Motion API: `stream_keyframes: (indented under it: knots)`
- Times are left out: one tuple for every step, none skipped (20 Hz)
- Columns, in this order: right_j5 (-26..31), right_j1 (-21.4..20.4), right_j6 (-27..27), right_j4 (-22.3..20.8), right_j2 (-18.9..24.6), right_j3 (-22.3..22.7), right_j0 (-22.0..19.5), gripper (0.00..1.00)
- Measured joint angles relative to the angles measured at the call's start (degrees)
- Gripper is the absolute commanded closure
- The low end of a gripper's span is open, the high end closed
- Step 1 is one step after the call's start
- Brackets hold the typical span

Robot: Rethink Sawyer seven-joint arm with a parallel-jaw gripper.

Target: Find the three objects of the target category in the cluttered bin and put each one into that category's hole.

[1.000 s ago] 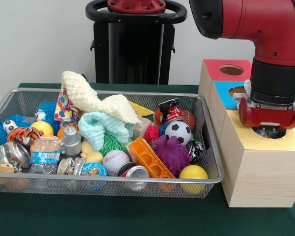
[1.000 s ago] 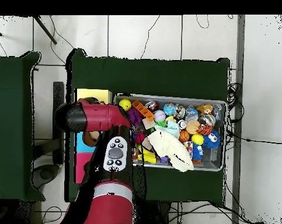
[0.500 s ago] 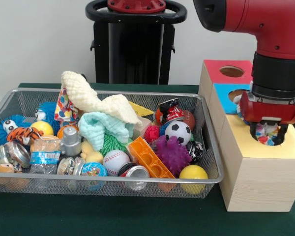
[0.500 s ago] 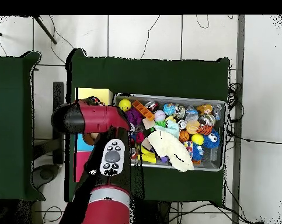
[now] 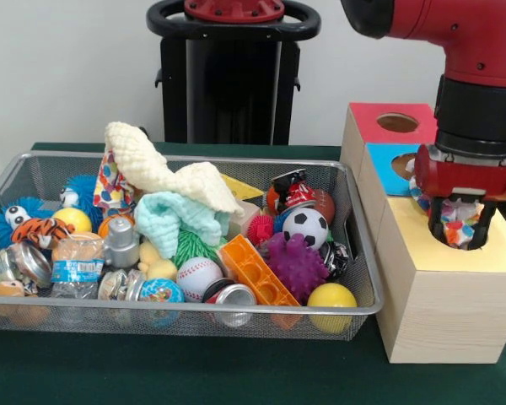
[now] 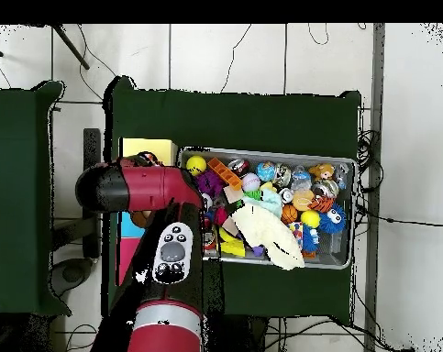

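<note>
My gripper (image 5: 460, 226) hangs with its fingertips in the round hole (image 5: 468, 246) of the yellow-faced wooden box (image 5: 422, 245). Its fingers (image 5: 435, 221) stand wide apart. A white spotted cloth (image 5: 458, 228) sits bunched between them at the hole's mouth, and a fold of it shows at the gripper's left side. A second spotted cloth (image 5: 110, 181) lies at the back left of the wire mesh bin (image 5: 194, 158), partly under a cream knitted cloth (image 5: 152, 164). I see no third spotted cloth. In the overhead view the arm (image 6: 142, 188) hides the gripper and the hole.
The blue-faced box (image 5: 386, 169) and the red-faced box (image 5: 373, 120) stand behind the yellow one. The bin holds a mint fluffy cloth (image 5: 173, 215), balls, a purple spiky ball (image 5: 297, 263), an orange brick (image 5: 255, 270) and cans. The pedestal (image 5: 232, 76) stands behind.
My gripper has risen a little in the yellow box's hole. The spotted cloth stayed at the hole's mouth and now shows between the fingers.
</note>
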Motion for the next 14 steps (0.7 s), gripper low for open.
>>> stream_keyframes:
  knots:
    - [1.1,-0.7,0.0,0.0,0.0,0.1,0.0,0.0]
    - [1.5,-1.0,0.0,-0.1,0.0,0.1,0.0,0.0]
    - [1.9,-1.2,0.0,-0.1,0.0,0.1,0.0,0.0]
    - [2.2,-1.4,0.0,-0.1,0.0,0.1,0.0,0.0]
    - [3.0,-1.8,0.0,-0.1,0.0,0.2,0.0,0.0]
    - [3.3,-1.9,0.0,-0.2,0.0,0.2,0.0,0.0]
    - [3.7,-2.1,0.0,-0.2,0.0,0.2,0.0,0.0]
    - [3.9,-2.2,0.0,-0.2,0.0,0.2,0.0,0.0]
    - [4.0,-2.2,0.0,-0.2,0.0,0.2,0.0,0.0]
    - [4.0,-2.3,0.0,-0.3,0.0,0.2,0.0,0.0]
    - [4.0,-2.3,0.0,-0.3,0.0,0.2,0.0,0.0]
    - [4.0,-2.2,0.0,-0.3,0.0,0.2,0.0,0.0]
    - [4.0,-2.2,0.0,-0.4,0.0,0.2,0.0,0.0]
    - [4.0,-2.2,0.0,-0.4,0.0,0.2,0.0,0.0]
